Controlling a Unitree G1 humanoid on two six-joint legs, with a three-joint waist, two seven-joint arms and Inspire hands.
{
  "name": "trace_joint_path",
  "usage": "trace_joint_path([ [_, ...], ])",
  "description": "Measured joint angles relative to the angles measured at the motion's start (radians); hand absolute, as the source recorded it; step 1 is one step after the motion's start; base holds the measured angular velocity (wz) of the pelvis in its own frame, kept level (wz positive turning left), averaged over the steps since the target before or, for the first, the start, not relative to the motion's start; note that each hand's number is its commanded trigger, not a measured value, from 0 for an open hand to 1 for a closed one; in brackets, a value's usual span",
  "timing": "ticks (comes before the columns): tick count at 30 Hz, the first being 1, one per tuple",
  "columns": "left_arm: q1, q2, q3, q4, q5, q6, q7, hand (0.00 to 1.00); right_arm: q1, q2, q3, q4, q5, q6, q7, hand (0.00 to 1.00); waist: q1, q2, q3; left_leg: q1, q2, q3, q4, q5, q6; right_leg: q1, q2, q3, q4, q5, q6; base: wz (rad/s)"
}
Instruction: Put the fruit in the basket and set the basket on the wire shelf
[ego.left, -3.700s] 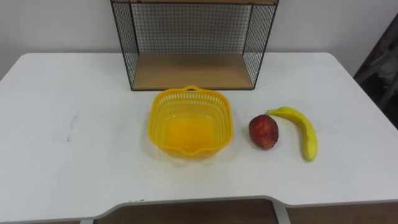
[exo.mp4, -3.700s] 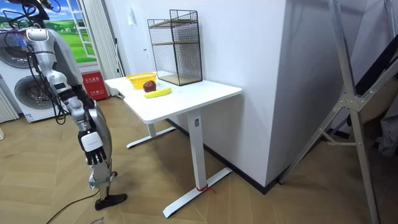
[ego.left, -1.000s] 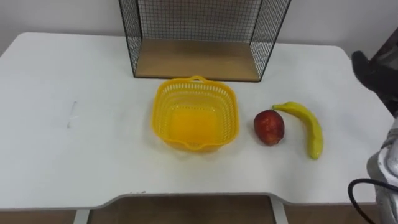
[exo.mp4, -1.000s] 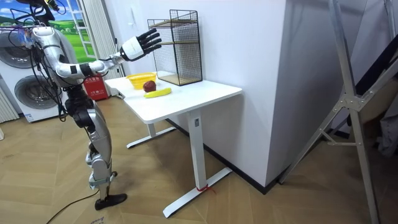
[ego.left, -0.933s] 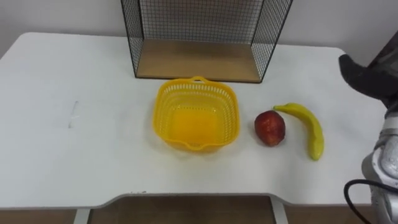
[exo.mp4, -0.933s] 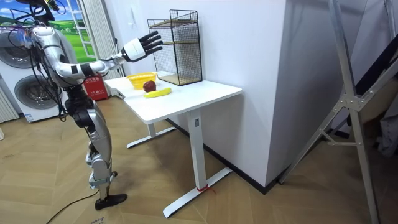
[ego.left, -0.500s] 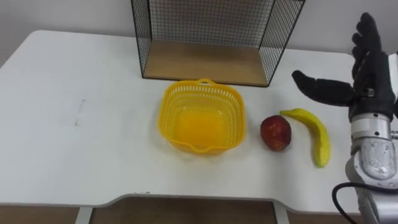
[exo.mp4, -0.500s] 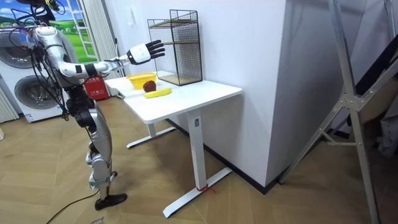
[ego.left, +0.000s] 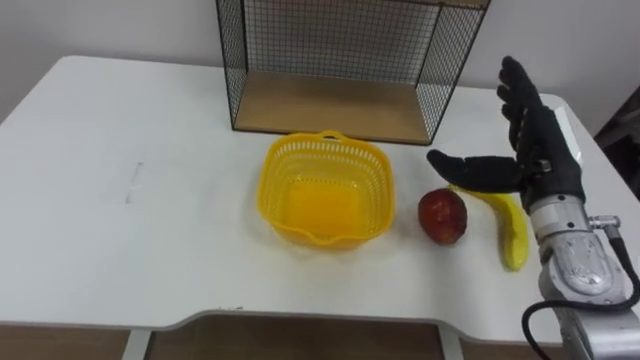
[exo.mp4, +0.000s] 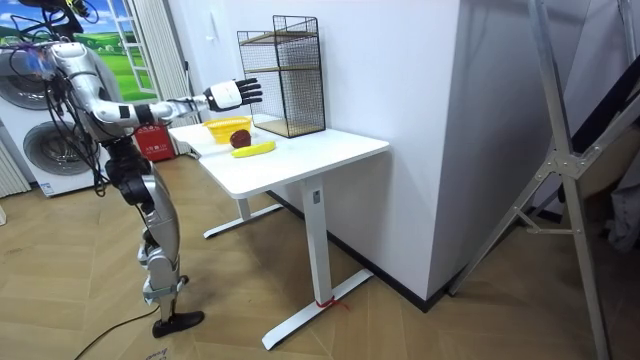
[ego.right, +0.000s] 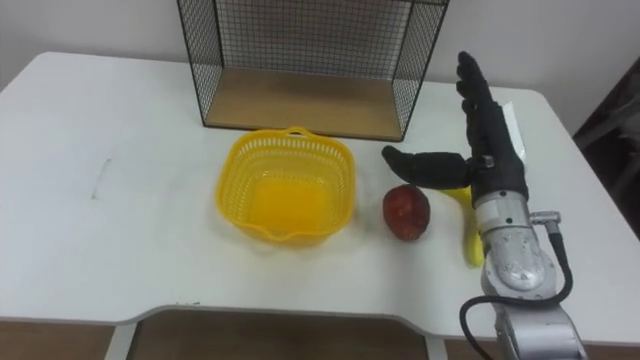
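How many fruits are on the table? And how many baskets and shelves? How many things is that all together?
Fruit: 2, the apple and the banana
Baskets: 1, the yellow basket
Shelves: 1, the wire shelf
Total: 4

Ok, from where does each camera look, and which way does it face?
Left eye view: on the robot's head, looking down at the table, basket, apple, banana, wire shelf; its open right hand shows near the banana.
Right eye view: beside it, same downward look, same hand.
Room view: standing off in the room, facing the table; the robot shows at the room view's left, right arm outstretched.
Both eye views share one scene.
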Motion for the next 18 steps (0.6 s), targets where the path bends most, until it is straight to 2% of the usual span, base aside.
trace_joint_path([
  [3, -0.001, 0.000, 0.001, -0.001, 0.000, 0.000, 0.002, 0.00, 0.000, 0.000, 0.000, 0.041, -0.005, 0.000, 0.019, 0.00, 0.002, 0.000, -0.0002, 0.000, 0.000, -0.001, 0.001, 0.000, 0.000, 0.000, 0.000, 0.000, 0.000, 0.000, 0.000, 0.00],
  [6, -0.001, -0.003, 0.001, -0.001, 0.000, 0.001, 0.002, 0.00, 0.000, 0.006, 0.000, 0.073, -0.028, 0.020, 0.043, 0.00, 0.004, -0.001, -0.0009, -0.001, 0.000, -0.001, 0.002, 0.000, 0.000, -0.001, 0.000, 0.000, 0.001, 0.000, 0.000, 0.00],
  [11, -0.002, -0.005, 0.001, -0.001, -0.001, 0.001, 0.003, 0.00, 0.000, 0.007, 0.000, 0.092, -0.030, 0.021, 0.066, 0.00, 0.008, 0.000, 0.0000, -0.013, 0.001, -0.004, 0.011, 0.000, 0.000, -0.008, -0.001, -0.003, 0.003, 0.000, -0.001, 0.00],
  [12, -0.002, -0.005, 0.001, 0.001, -0.001, 0.001, 0.003, 0.00, 0.000, 0.010, 0.000, 0.106, -0.033, 0.020, 0.066, 0.00, 0.007, 0.004, 0.0027, -0.014, 0.000, -0.006, 0.012, 0.000, 0.000, -0.006, -0.001, -0.004, 0.001, 0.001, -0.001, 0.04],
  [18, -0.002, -0.012, 0.002, 0.001, -0.001, 0.008, 0.004, 0.00, 0.002, 0.039, -0.001, 0.167, -0.070, 0.042, 0.076, 0.00, 0.004, 0.000, 0.0022, -0.025, 0.001, -0.012, 0.015, 0.000, 0.000, -0.011, -0.001, -0.012, 0.000, 0.001, -0.001, 0.03],
])
